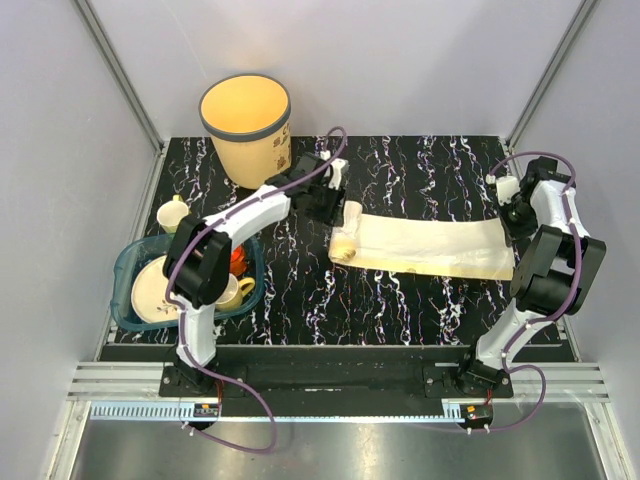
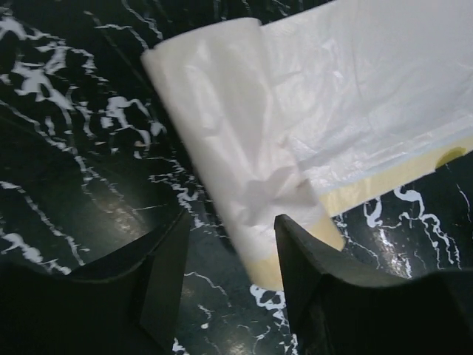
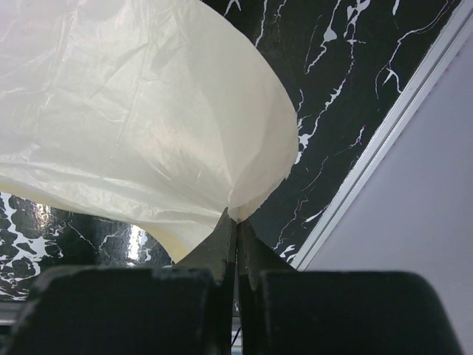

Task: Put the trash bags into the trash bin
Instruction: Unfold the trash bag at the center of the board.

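The trash bags (image 1: 430, 245) lie as a pale yellowish strip across the black marble table, rolled up at the left end (image 1: 346, 240). The roll (image 2: 236, 148) lies in the middle of the left wrist view. My left gripper (image 2: 229, 255) is open, its fingers either side of the roll's near end. My right gripper (image 3: 236, 218) is shut on the strip's right edge (image 3: 148, 126) and lifts it a little. It is at the strip's right end in the top view (image 1: 512, 218). The trash bin (image 1: 246, 128), a cream-yellow bucket with a dark rim, stands upright at the back left.
A teal dish tray (image 1: 130, 265) with plates and a yellow mug (image 1: 232, 292) sits at the left front. A small pale cup (image 1: 173, 213) stands behind it. The table's right edge rail (image 3: 384, 140) runs close to my right gripper.
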Controlling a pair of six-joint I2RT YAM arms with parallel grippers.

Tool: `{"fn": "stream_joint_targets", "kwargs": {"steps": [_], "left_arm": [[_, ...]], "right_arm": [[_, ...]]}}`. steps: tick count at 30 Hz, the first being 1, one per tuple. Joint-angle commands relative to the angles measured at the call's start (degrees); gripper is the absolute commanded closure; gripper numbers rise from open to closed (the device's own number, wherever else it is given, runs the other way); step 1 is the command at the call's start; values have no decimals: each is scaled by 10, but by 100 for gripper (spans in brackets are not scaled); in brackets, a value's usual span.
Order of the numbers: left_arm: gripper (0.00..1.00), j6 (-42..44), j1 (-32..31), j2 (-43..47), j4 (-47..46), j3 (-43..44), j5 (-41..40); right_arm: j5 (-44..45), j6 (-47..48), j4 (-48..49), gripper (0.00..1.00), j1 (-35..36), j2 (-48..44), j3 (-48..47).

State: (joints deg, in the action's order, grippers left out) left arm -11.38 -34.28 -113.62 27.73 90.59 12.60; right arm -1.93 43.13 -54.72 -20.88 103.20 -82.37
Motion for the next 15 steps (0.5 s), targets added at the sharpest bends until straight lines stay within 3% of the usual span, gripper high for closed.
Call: {"fn": "stream_joint_targets", "kwargs": {"steps": [1, 3, 4, 5, 9, 15], "left_arm": [[46, 25, 19, 29, 12, -3, -23], [38, 40, 8, 43, 2, 1, -50], [26, 41, -6, 45, -3, 11, -81], [19, 42, -15, 44, -3, 20, -94], [3, 68, -80, 3, 21, 93, -198], [1, 80, -153, -80, 58, 198, -299]], "right_arm": [[6, 6, 8, 100, -4, -6, -7], [-3, 5, 1, 100, -4, -8, -11], [-3, 5, -4, 100, -4, -10, -11], [-4, 6, -3, 100, -4, -12, -11], [-11, 6, -6, 100, -4, -15, -10], [-19, -2, -12, 100, -4, -13, -20]]}}
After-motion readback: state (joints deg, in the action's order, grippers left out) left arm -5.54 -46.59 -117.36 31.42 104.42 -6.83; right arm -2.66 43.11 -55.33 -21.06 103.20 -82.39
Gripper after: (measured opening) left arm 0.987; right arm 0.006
